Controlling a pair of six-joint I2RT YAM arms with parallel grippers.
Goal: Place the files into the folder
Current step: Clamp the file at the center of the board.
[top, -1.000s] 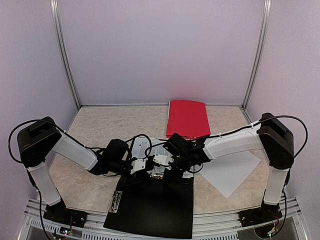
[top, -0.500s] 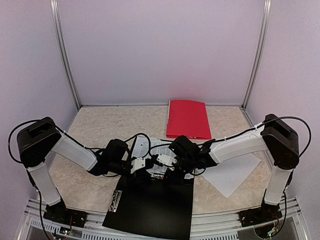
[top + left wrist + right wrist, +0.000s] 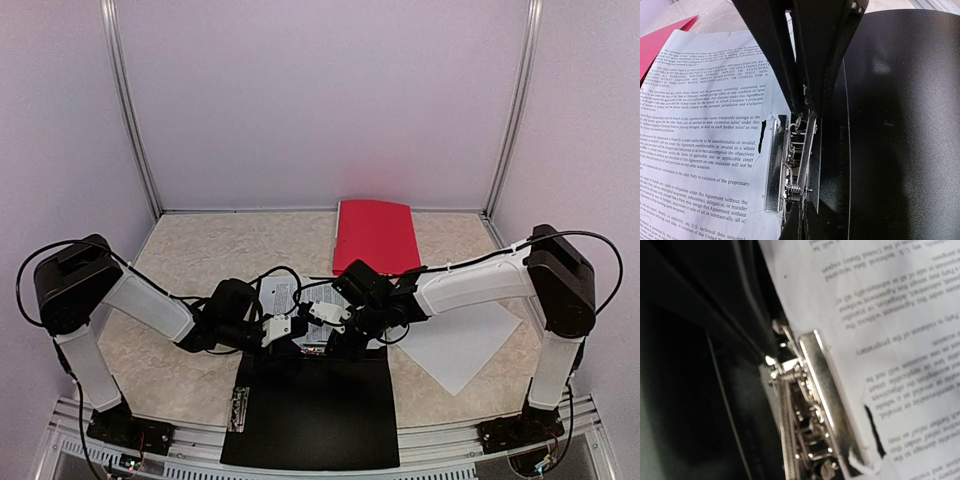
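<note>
The open black folder [image 3: 310,415] lies at the table's near edge. A printed file sheet [image 3: 705,145] rests past its top edge, torn beside the folder's metal clip [image 3: 792,165]. The sheet's edge lies against the clip's plate [image 3: 822,385]. My left gripper [image 3: 807,227] is shut, its tips at the clip's near end. My right gripper [image 3: 800,107] comes from the right side, shut on the clip's far end. In the top view both grippers, left [image 3: 298,334] and right [image 3: 322,338], meet over the folder's top edge. A blank white sheet [image 3: 455,345] lies to the right.
A red folder [image 3: 375,237] lies at the back centre, its corner showing in the left wrist view [image 3: 660,40]. A metal strip [image 3: 240,408] sits on the black folder's left edge. Side walls and posts close the table in.
The black folder has swung from skewed to square with the table's edge and shifted slightly right. The right gripper has drawn a little farther back. The left arm has barely moved.
</note>
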